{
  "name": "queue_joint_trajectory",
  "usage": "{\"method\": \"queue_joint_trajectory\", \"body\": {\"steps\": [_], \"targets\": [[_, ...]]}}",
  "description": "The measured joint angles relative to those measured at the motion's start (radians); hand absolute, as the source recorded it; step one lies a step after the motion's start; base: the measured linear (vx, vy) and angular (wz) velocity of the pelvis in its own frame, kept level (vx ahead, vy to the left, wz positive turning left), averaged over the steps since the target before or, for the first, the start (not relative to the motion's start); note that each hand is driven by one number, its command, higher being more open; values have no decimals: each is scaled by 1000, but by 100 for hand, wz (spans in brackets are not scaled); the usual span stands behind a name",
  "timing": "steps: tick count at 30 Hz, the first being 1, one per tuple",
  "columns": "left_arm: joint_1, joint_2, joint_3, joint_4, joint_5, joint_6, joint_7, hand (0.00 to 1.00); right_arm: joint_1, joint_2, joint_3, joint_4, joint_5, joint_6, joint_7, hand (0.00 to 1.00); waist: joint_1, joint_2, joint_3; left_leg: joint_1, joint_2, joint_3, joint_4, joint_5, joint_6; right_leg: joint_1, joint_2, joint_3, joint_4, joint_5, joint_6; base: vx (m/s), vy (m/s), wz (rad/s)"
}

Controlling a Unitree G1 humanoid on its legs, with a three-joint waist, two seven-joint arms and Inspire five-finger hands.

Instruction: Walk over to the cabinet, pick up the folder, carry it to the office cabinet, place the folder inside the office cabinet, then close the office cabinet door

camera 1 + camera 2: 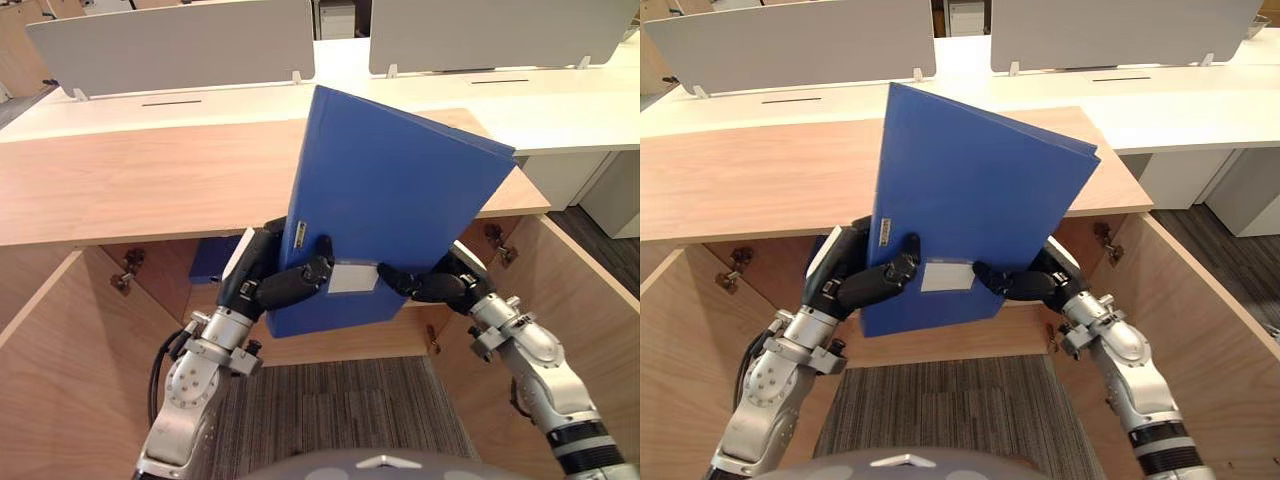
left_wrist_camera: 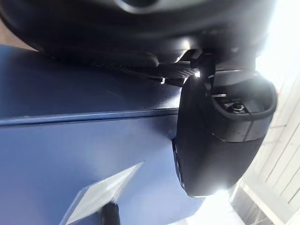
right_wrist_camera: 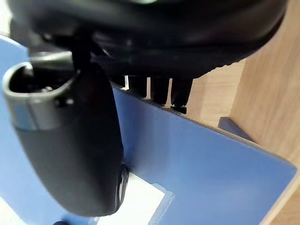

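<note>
A large blue folder [image 1: 395, 200] with a white label [image 1: 352, 277] is held upright and tilted in front of the open wooden cabinet [image 1: 150, 190]. My left hand [image 1: 275, 283] grips its lower left edge, thumb across the front cover. My right hand [image 1: 440, 283] pinches the lower right edge, thumb on the front near the label. In the left wrist view the thumb [image 2: 218, 140] presses on the blue cover [image 2: 70, 159]. The right wrist view shows my thumb [image 3: 70, 145] on the cover and fingers [image 3: 159, 91] behind the folder [image 3: 206, 159].
The cabinet's two doors [image 1: 45, 370] [image 1: 580, 300] stand open to either side. Another blue item [image 1: 215, 258] lies inside on the shelf. White desks with grey dividers [image 1: 170, 45] stand behind. Grey carpet [image 1: 340, 410] lies below.
</note>
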Motion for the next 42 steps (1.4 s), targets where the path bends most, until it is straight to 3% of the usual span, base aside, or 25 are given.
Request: {"method": "queue_joint_trajectory", "body": {"steps": [6, 11, 19, 26, 32, 37, 42], "targets": [[3, -104, 41, 7, 2, -2, 41, 100, 2, 115, -21, -46, -30, -29, -27, 0, 4, -21, 1, -2, 0, -4, 0, 2, 0, 0, 0, -4, 0, 0, -1, 0, 0, 0], [6, -135, 67, 7, 78, -2, 75, 100, 7, 202, -21, -65, -80, -29, -67, 0, 5, -30, 2, -7, -1, -12, 0, 3, 0, 0, -1, -11, -2, 0, -1, -5, 2, 5], [57, -262, 176, 10, 157, -12, 195, 100, 11, 321, -83, -96, -238, -28, -222, 0, 18, -35, 3, -18, -1, -31, 0, 6, 0, 1, -2, -32, -6, -2, -3, 0, -1, 7], [127, -328, 332, 118, 175, -8, 287, 100, 64, 348, -170, -173, -327, -29, -280, 0, 20, -36, 3, -24, 0, -51, 0, 7, -3, 5, -1, -54, -6, -6, -8, 0, -3, 8], [165, -358, 357, 194, 196, -3, 316, 100, 81, 349, -162, -193, -402, -30, -279, 0, 30, -36, 3, -27, 1, -57, -5, 9, -5, 5, 0, -61, -6, -8, -10, -14, -4, 4], [166, -359, 359, 347, 196, 2, 318, 100, 87, 345, -117, -193, -468, -32, -284, 0, 34, -36, 3, -29, 2, -61, -5, 10, -6, 5, 0, -67, -6, -8, -10, -5, -1, 1], [154, -345, 356, 676, 255, 52, 291, 100, 93, 317, -17, -192, -508, -32, -297, 0, 39, -39, 5, -30, 2, -62, -4, 10, -6, 4, 0, -68, -6, -8, -10, 0, 0, 0]]}}
